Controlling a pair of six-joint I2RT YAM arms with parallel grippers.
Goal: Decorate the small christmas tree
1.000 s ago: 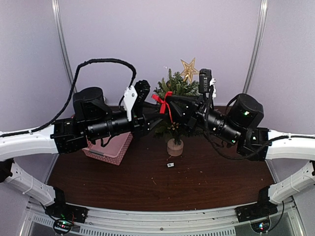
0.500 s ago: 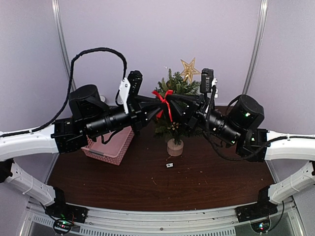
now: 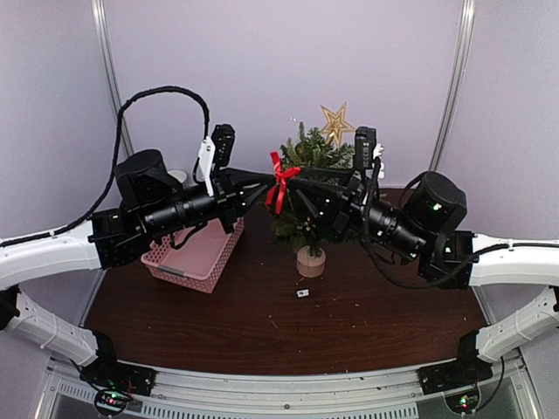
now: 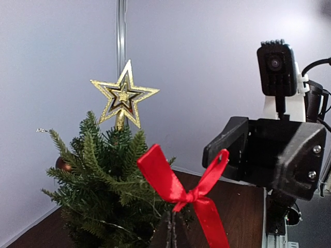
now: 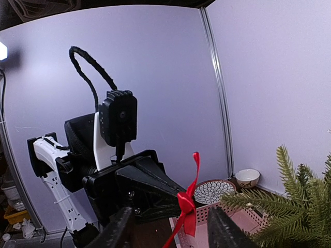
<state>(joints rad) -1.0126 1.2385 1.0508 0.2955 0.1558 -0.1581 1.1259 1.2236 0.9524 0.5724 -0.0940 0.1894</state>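
Note:
The small christmas tree (image 3: 313, 166) stands at the back middle of the table on its pale stump (image 3: 311, 261), with a gold star (image 3: 334, 124) on top. A red ribbon bow (image 3: 279, 182) hangs in the air just left of the tree. My left gripper (image 3: 266, 187) is shut on the bow's knot (image 4: 192, 196); its fingertips (image 4: 172, 230) are pressed together right under it. My right gripper (image 3: 297, 185) faces it from the right. Its fingers (image 5: 122, 227) stand apart on either side of the bow (image 5: 187, 205) without touching it.
A pink basket (image 3: 196, 253) lies left of the tree under my left arm. Behind it sit a patterned plate (image 5: 212, 191) and a small white bowl (image 5: 247, 177). A small tag (image 3: 302, 292) lies in front of the stump. The tree carries a brown ball (image 4: 62, 164).
The right gripper has opened and let go of the bow. The left gripper has shut on it and drawn it slightly left.

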